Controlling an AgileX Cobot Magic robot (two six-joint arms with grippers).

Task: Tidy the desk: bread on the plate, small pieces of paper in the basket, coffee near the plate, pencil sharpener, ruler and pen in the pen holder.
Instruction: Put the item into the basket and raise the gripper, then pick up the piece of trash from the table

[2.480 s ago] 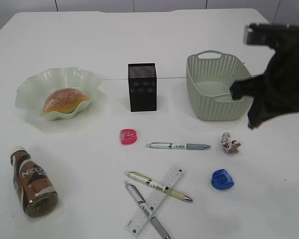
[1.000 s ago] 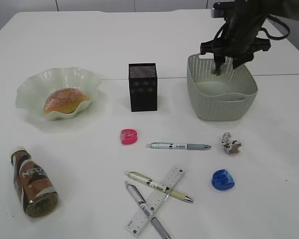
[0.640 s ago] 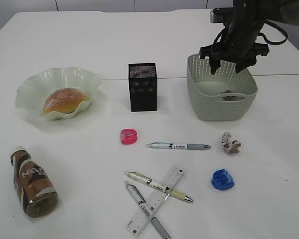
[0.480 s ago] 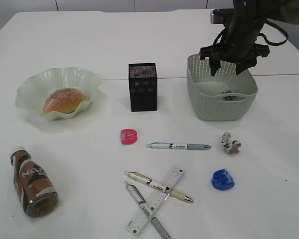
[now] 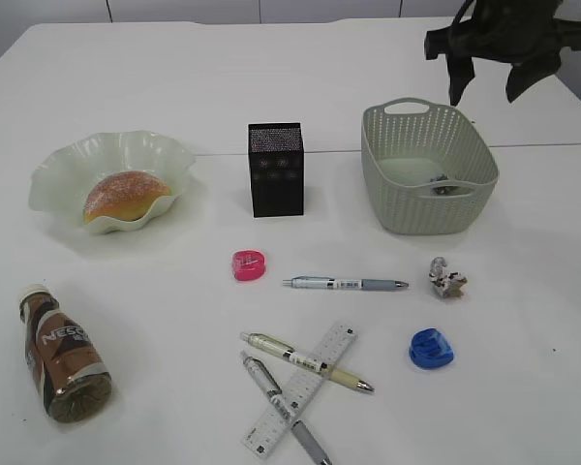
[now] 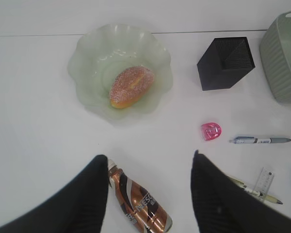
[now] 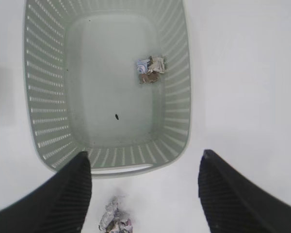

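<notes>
My right gripper (image 5: 488,93) hangs open and empty above the far right of the grey-green basket (image 5: 428,208); in the right wrist view (image 7: 145,165) its fingers straddle the basket's near rim (image 7: 114,167). One crumpled paper (image 7: 150,71) lies in the basket, and another (image 5: 447,278) lies on the table in front of it. My left gripper (image 6: 149,162) is open above the coffee bottle (image 6: 138,204). The bread (image 5: 126,194) sits on the wavy plate (image 5: 58,170). The pink sharpener (image 5: 249,263), blue sharpener (image 5: 431,349), three pens (image 5: 344,284) and the ruler (image 5: 300,389) lie on the table.
The black pen holder (image 5: 276,167) stands upright between plate and basket. The coffee bottle (image 5: 63,354) lies on its side at the front left. Two pens (image 5: 305,360) cross the ruler near the front edge.
My right gripper carried a paper ball over the basket, opened and dropped it inside, then rose up and back to the right. Everything else stayed where it was.
</notes>
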